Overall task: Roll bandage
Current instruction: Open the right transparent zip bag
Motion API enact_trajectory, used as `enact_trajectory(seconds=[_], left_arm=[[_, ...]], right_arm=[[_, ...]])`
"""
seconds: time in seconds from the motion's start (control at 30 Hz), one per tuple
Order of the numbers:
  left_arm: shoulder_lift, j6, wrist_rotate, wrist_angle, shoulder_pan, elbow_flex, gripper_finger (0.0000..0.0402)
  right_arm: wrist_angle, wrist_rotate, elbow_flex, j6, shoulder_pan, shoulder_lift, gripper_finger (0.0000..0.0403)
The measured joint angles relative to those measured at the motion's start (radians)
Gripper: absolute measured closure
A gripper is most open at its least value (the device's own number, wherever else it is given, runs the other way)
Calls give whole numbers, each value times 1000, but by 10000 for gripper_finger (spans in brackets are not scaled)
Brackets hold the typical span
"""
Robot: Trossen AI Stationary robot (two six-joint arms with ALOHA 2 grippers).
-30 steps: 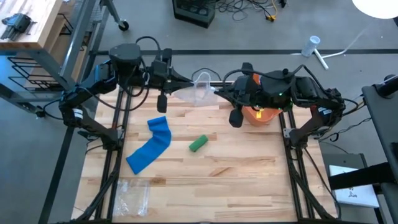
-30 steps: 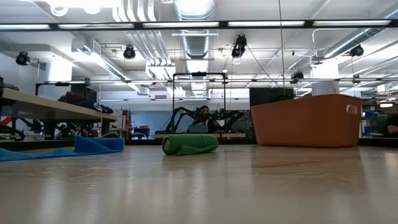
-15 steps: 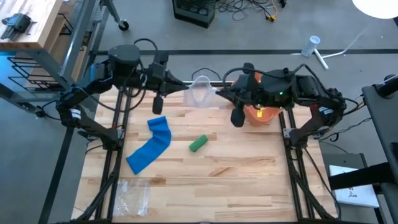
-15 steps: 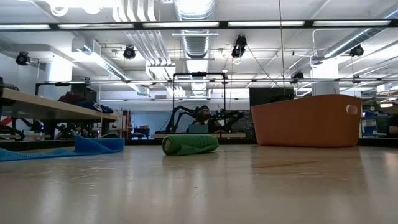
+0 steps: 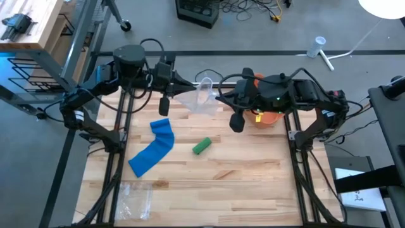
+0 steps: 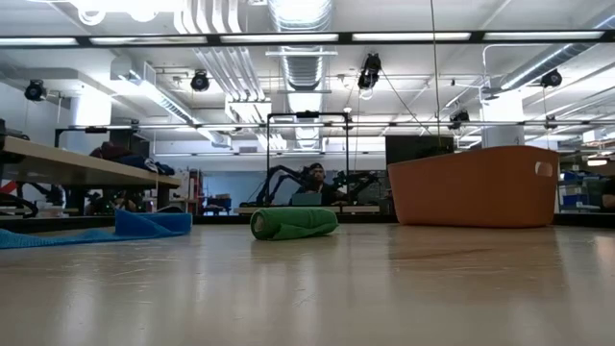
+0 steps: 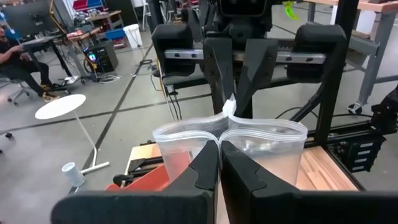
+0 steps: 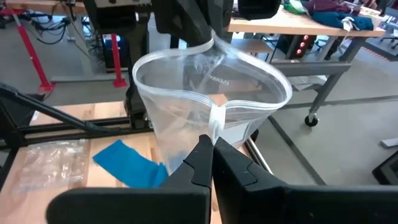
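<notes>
My 2 claws hold a clear bag (image 5: 201,95) open at upper centre of the high view: the left gripper (image 7: 219,163) and right gripper (image 8: 210,155) are each pinched tight on opposite rim edges. The green rolled bandage (image 5: 202,146) lies below, its long axis slanting up-right, about equally near both. The blue bandage (image 5: 154,149) sprawls unrolled lower left, nearer my left claw.

We are in a robotics lab: bare ducts (image 6: 300,67) and strip lights (image 6: 288,38) run overhead, workbenches (image 8: 292,25) and computers (image 7: 102,57) stand around a grey concrete floor (image 5: 266,31), with cables (image 5: 253,7) at 12 o'clock.
</notes>
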Motion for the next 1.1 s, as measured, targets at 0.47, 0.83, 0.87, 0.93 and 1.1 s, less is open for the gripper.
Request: enact_trajectory(seconds=[0.47, 0.83, 0.87, 0.93, 1.1], left_arm=[[2, -18, 1, -34, -1, -1, 396], [-20, -63, 3, -43, -5, -2, 394], [-19, -64, 8, -45, -5, -2, 395], [-19, -64, 27, -44, -5, -2, 399], [-20, -80, 34, -45, -6, -2, 400]], right_arm=[[-1, 0, 0, 12, 0, -1, 403], [45, -34, 0, 12, 0, 1, 403], [40, -34, 0, 13, 0, 3, 403], [41, -35, -1, 13, 2, 6, 403], [41, -34, 0, 38, 2, 6, 403]])
